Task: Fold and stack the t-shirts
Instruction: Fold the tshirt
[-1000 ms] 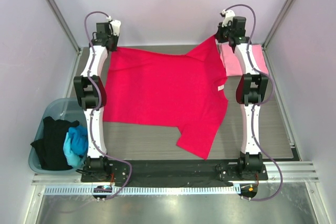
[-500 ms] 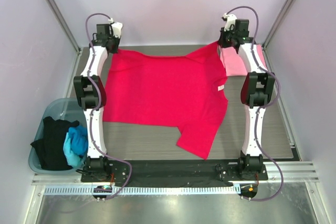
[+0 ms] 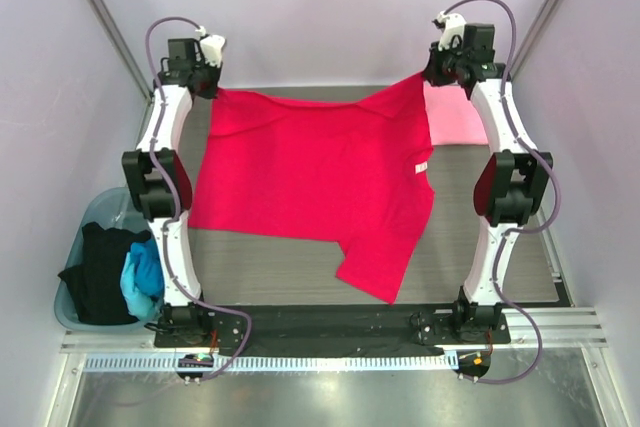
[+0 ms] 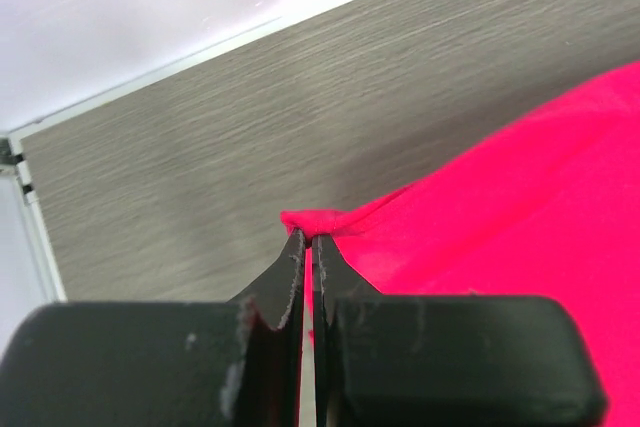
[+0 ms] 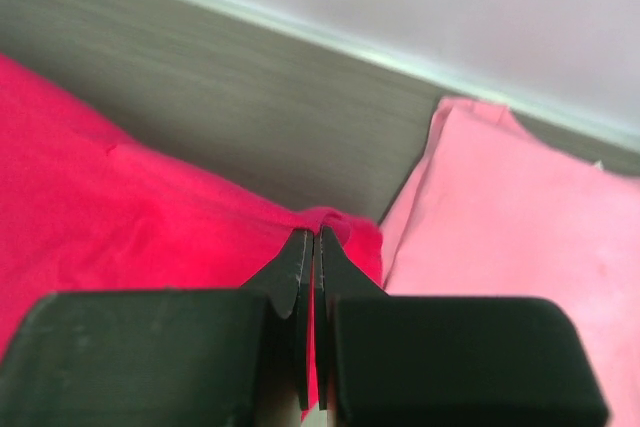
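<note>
— how far along are we?
— early, i'd say. the large crimson red cloth t-shirt [image 3: 310, 177] is spread out mid-table, its far edge held up by both my grippers, with no fold in it. a light pink cloth t-shirt [image 3: 455, 117] sits folded at the far right corner, the only piece that looks done. a black cloth shirt [image 3: 95, 272] and a bright blue cloth shirt [image 3: 145, 272] wait bunched in the grey-blue plastic tub [image 3: 100, 209] off the left side.
— and your pincers?
— my left gripper [image 4: 308, 239] is pressed together on the red shirt's far-left hem corner. my right gripper [image 5: 315, 239] pinches its far-right tip, a sleeve by the look of it, just beside the pink one.
— which way does it lie?
— long axis left to right: hem left, collar right, other sleeve pointing toward my bases.
</note>
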You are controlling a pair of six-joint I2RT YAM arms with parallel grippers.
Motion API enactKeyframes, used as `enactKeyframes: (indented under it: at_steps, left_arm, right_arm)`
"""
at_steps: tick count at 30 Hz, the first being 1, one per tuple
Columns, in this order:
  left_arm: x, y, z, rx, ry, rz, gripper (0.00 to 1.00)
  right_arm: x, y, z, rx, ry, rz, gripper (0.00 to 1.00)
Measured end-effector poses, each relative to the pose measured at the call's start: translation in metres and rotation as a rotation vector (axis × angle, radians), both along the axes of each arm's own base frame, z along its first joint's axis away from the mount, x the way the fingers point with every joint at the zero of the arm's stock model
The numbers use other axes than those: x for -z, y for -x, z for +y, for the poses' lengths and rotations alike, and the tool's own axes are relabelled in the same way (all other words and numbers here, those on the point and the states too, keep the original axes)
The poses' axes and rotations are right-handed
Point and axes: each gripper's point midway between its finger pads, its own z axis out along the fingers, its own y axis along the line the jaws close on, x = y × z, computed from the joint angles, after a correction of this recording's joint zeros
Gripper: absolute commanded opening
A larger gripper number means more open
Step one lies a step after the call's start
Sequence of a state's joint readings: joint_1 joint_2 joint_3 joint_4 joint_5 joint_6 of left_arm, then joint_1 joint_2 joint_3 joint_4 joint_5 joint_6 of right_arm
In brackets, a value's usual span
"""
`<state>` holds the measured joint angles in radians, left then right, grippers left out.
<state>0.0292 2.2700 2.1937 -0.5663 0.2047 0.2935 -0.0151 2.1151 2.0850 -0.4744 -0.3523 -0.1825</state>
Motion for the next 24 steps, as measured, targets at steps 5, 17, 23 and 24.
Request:
enactKeyframes:
  at_steps: [5, 17, 23, 24]
  left_arm:
    - [-0.016, 0.023, 0.013, -0.008, 0.014, 0.002, 0.00]
    - [0.021, 0.072, 0.014, 0.031, 0.042, 0.138, 0.00]
    - [0.035, 0.093, 0.011, 0.045, 0.053, 0.197, 0.00]
    - [0.034, 0.095, 0.011, 0.046, 0.052, 0.198, 0.00]
  right_arm:
    - [0.010, 0.032, 0.001, -0.006, 0.002, 0.071, 0.01]
    - [0.015, 0.103, 0.007, -0.026, -0.021, 0.174, 0.01]
    - [0.009, 0.140, 0.013, -0.035, -0.059, 0.200, 0.01]
    - [0.009, 0.147, 0.014, -0.035, -0.064, 0.209, 0.01]
